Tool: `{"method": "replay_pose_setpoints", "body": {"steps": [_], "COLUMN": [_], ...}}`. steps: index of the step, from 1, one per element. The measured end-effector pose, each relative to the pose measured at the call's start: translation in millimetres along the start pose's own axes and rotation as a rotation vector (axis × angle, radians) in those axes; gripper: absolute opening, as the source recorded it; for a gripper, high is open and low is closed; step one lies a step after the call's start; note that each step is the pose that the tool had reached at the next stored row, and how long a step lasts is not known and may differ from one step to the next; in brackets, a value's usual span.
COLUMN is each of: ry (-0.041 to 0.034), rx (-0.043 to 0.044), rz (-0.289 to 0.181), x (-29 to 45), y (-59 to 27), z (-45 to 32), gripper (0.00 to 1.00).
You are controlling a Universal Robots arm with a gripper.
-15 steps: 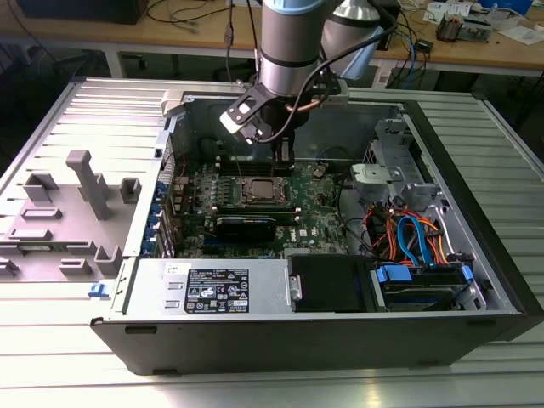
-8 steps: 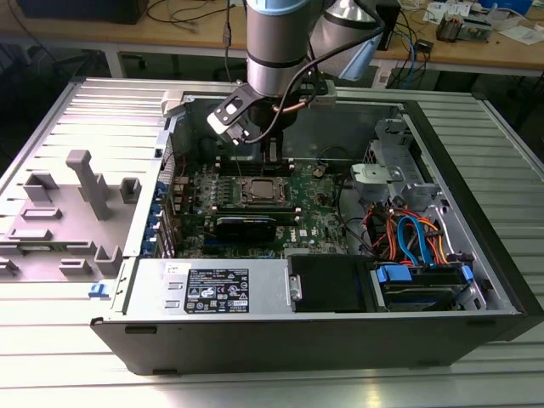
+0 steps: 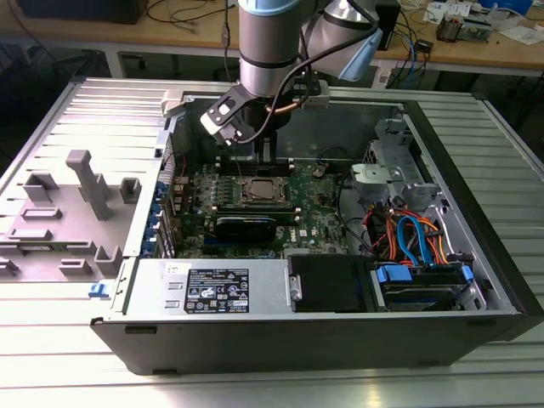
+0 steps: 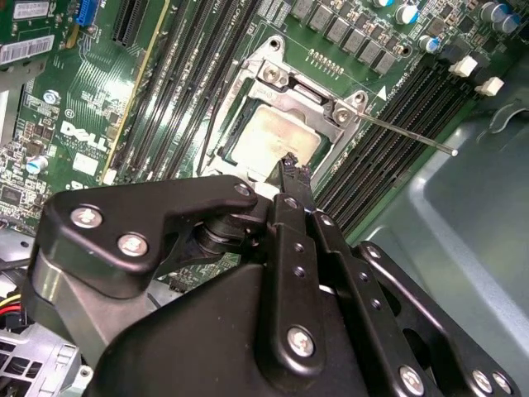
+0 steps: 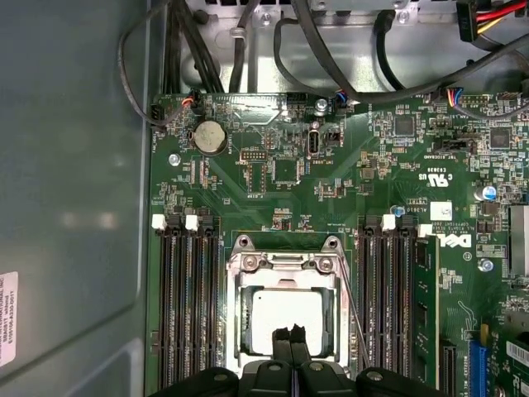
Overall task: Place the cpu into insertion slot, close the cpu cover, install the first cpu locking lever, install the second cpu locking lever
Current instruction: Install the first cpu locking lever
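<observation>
My gripper pinched shut, holding nothing, tips right over cpu. Cpu lies in insertion slot, middle of exterior view. Shiny cpu cover down around it. Thin lever sticks out loose. Danger: I push crooked, tips slip, scratch cpu.

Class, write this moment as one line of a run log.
gripper: shut, tips over cpu | cpu: seated in insertion slot | cpu cover: down | locking lever: sticking out, unlatched
</observation>
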State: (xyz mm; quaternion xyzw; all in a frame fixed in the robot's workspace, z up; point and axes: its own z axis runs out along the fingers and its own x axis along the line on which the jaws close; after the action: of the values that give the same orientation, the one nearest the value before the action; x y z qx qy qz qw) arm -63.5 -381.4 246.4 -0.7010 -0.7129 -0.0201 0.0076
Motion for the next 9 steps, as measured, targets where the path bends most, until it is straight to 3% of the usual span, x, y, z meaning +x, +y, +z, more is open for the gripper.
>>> {"method": "replay_pose_setpoints", "body": {"steps": [9], "ry": [0.0001], "rx": [-0.0001], "rz": [0.0], "x": [0.0], "y": [-0.6], "z": [0.2], "gripper": [0.11]}}
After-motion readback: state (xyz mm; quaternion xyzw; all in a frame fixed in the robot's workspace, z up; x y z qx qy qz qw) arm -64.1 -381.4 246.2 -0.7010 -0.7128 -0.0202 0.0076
